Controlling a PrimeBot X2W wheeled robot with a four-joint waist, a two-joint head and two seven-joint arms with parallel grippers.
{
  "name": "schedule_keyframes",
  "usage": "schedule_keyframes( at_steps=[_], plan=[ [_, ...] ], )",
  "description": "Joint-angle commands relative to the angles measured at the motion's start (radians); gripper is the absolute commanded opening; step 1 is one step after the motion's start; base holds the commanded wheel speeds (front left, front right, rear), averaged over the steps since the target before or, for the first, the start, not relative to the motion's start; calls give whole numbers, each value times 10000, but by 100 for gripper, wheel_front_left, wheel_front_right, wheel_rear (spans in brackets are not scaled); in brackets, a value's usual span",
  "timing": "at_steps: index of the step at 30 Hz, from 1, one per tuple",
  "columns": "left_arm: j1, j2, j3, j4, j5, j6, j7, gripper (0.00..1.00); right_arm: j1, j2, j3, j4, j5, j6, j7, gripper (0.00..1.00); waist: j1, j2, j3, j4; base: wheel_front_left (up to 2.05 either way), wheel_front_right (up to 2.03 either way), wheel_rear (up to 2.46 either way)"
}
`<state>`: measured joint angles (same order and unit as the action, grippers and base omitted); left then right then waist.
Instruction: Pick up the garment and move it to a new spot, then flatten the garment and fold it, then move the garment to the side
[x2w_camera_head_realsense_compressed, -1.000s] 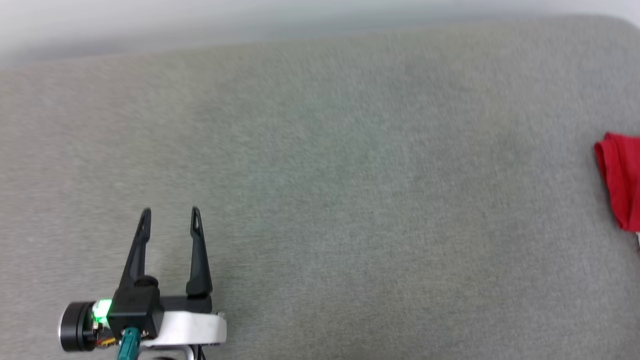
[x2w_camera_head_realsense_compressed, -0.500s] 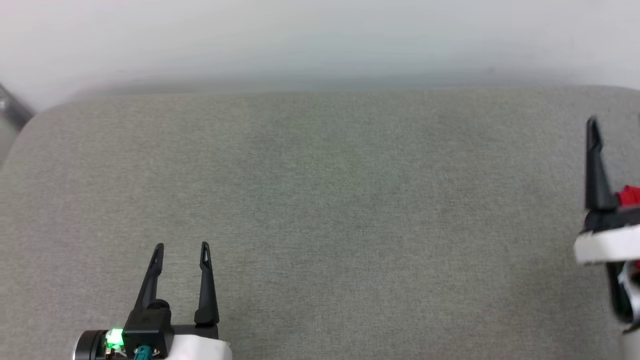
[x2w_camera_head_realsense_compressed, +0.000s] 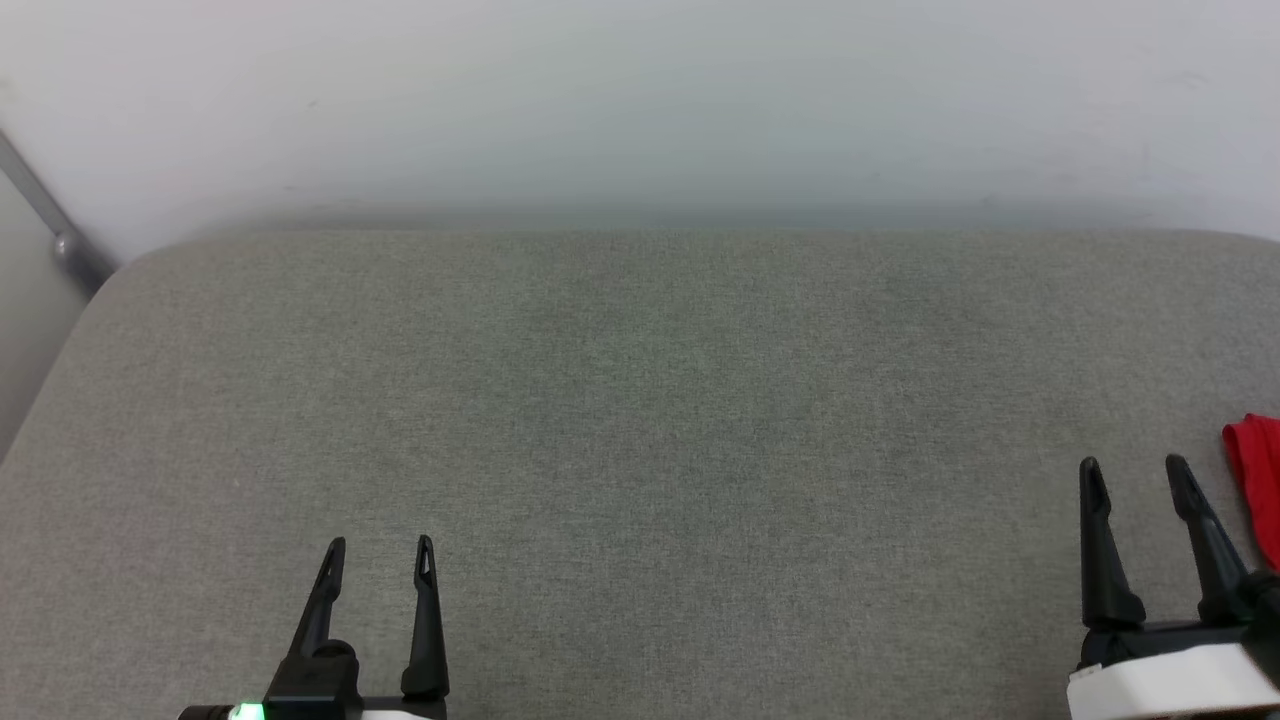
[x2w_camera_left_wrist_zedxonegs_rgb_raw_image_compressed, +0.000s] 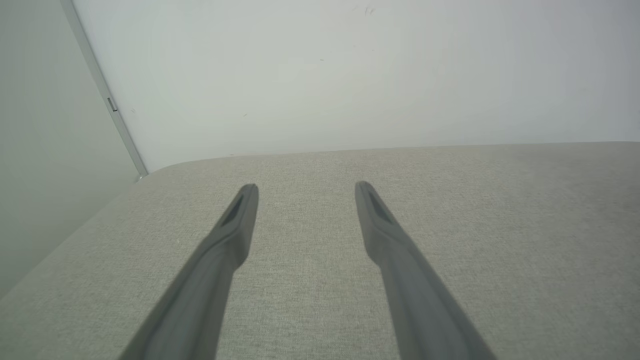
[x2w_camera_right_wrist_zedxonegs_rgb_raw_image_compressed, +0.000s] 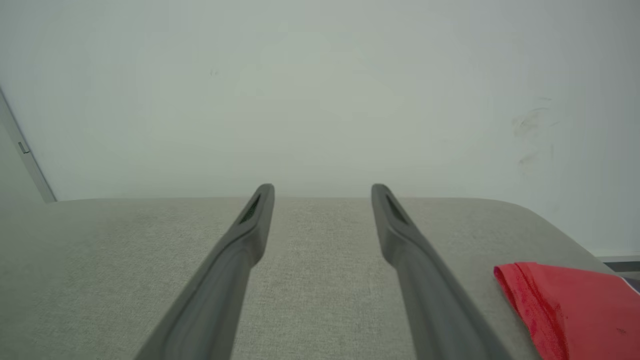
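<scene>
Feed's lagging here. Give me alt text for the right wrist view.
A red garment lies at lower right on the grey padded surface, beside the right gripper, whose jaws stand open and empty. A white wall rises behind.

The garment is red cloth, lying flat at the far right of the grey padded surface. Only one corner is in view, with lengthwise creases along its edge.
</scene>
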<state>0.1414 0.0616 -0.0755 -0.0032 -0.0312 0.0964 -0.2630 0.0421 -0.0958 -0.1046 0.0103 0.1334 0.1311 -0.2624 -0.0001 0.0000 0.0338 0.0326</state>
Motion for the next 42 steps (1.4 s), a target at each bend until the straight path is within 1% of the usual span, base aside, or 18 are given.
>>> schedule_keyframes(
  at_steps=[1, 2, 10, 14, 19, 27, 28, 33, 42],
  plan=[
    [89, 5, -2, 2, 23, -44, -21, 100, 168, 69, 1, -63, 41, -8, -28, 100, 1, 0, -55, 25, 0, 0, 0],
    [169, -5, 14, 34, -5, -55, -21, 100, 478, 199, 61, -191, 66, -8, -28, 100, 1, 0, -121, 7, 0, 0, 0],
    [361, -36, -17, 188, -34, -131, -21, 100, 1256, 446, 135, -568, 88, -10, -29, 100, 1, 0, -383, -2, 0, 0, 0],
    [387, -59, -17, 252, -112, -113, -21, 100, 1589, 476, 189, -634, 208, -8, -29, 100, 1, 0, -463, 3, 0, 0, 0],
    [505, -80, -9, 300, -241, -229, -21, 100, 1844, 477, 173, -568, 460, -8, -29, 100, 1, 0, -551, 4, 0, 0, 0],
    [514, -104, 60, 349, -396, -334, -21, 100, 1923, 479, 237, -527, 498, -8, -30, 100, 1, 0, -552, 16, 0, 0, 0],
    [413, -90, 67, 352, -370, -341, 1, 0, 1853, 433, 233, -534, 510, 0, 0, 0, 1, 0, -553, 18, 0, 0, 0],
    [435, -93, 45, 764, -508, -362, 64, 0, 1846, 432, 263, -110, 657, 2, 68, 0, 1, 0, -552, 15, 0, 0, 0],
    [85, 11, 144, 930, -2526, -578, 414, 0, 1428, 329, 350, 169, 2527, 1, 421, 0, 1, 0, -533, -9, 0, 0, 0]
  ],
)
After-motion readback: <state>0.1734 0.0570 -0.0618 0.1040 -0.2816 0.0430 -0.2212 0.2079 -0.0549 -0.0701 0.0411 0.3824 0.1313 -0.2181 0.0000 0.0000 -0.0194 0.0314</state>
